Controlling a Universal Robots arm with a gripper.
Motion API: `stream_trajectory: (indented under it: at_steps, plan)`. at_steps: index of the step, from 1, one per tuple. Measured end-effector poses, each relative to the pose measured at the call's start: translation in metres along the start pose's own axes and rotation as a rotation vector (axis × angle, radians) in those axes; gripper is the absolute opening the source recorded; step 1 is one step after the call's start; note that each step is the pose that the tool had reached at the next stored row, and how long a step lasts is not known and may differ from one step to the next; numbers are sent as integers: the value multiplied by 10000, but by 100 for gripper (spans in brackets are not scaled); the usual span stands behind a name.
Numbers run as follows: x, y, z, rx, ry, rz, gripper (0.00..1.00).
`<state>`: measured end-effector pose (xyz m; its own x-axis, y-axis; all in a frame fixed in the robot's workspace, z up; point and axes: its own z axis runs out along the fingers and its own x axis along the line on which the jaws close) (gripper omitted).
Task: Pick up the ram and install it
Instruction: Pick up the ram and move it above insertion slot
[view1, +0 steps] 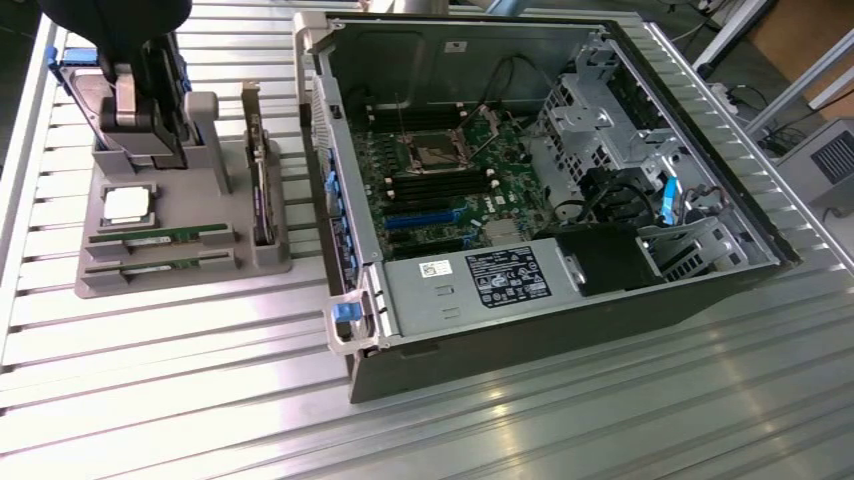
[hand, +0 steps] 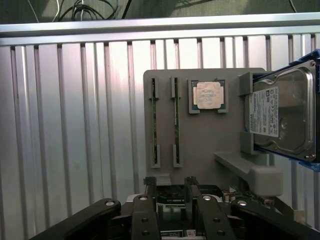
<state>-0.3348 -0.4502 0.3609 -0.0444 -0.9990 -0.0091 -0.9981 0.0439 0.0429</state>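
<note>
Hand (hand: 170, 181) part open, empty, over tray (hand: 200, 145); ram (hand: 154, 122) beside processor (hand: 208, 95); hard drive (hand: 282, 112) near

Parts tray (view1: 260, 262) on table (view1: 200, 380), at the exterior view's left of computer case (view1: 561, 335). In tray: two ram sticks (view1: 160, 238) side by side, processor (view1: 127, 205) next to them, card (view1: 260, 190) on edge nearest the case.

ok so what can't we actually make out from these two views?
Wrist view: expansion card mostly hidden behind the gripper's open jaws.
Wrist view: hard drive cut off by the picture's edge; exterior view: mostly behind the gripper.
Exterior view: motherboard memory slots too small to tell which are free.
Both views: notches and labels on the ram sticks too small to make out.
</note>
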Motion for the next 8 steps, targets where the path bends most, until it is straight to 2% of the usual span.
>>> stream_trajectory:
  at_steps: [8]
  plan:
    - [0,-1,18,-1,2,-33,36]
